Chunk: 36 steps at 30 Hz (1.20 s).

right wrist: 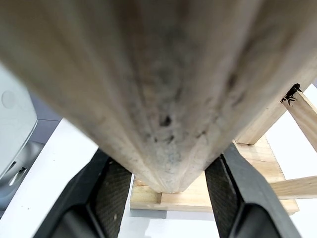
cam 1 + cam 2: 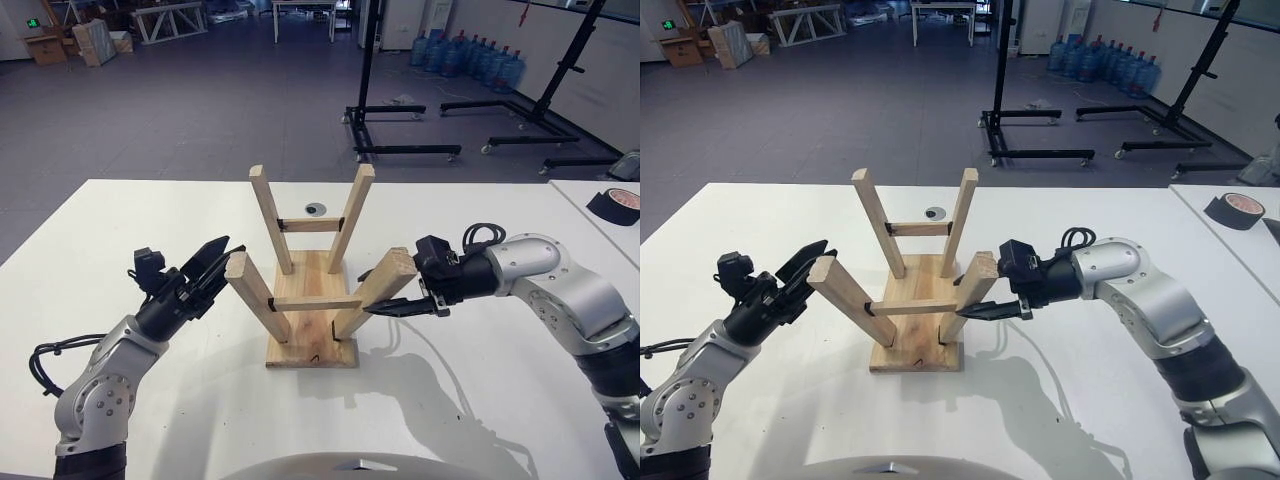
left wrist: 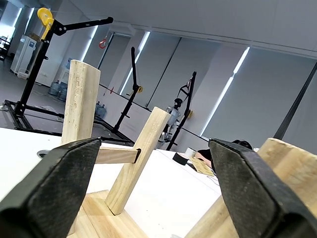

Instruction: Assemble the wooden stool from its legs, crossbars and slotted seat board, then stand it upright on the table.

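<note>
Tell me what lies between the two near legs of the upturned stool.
A crossbar spans the gap from the near left leg to the near right leg, joined to both, above the seat board. The left eye view shows it.

Upturned pale wooden stool (image 2: 300, 352) at the middle of the white tabletop (image 2: 150, 215), seat board down, legs up, left jaws just left of its near left leg (image 2: 255, 297), right jaws around its near right leg (image 2: 378, 290), small round grommet (image 2: 315, 209) behind it
</note>
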Each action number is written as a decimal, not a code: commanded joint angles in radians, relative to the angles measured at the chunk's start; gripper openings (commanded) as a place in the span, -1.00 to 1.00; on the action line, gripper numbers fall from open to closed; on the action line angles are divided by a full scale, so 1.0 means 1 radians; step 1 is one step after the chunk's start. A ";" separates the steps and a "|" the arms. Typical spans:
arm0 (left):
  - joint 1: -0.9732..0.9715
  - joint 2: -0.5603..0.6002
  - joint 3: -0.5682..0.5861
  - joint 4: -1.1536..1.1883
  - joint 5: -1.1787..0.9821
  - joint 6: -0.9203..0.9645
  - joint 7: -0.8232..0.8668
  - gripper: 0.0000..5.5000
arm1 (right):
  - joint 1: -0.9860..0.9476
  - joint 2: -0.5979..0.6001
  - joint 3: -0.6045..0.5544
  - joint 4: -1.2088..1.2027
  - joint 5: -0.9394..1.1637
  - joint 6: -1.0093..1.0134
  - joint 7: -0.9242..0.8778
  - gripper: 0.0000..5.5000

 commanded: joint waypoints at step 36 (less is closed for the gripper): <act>0.029 0.010 -0.317 -0.039 0.084 -0.007 0.032 0.45 | 0.126 0.132 0.349 0.155 -0.201 0.261 -0.133 -0.26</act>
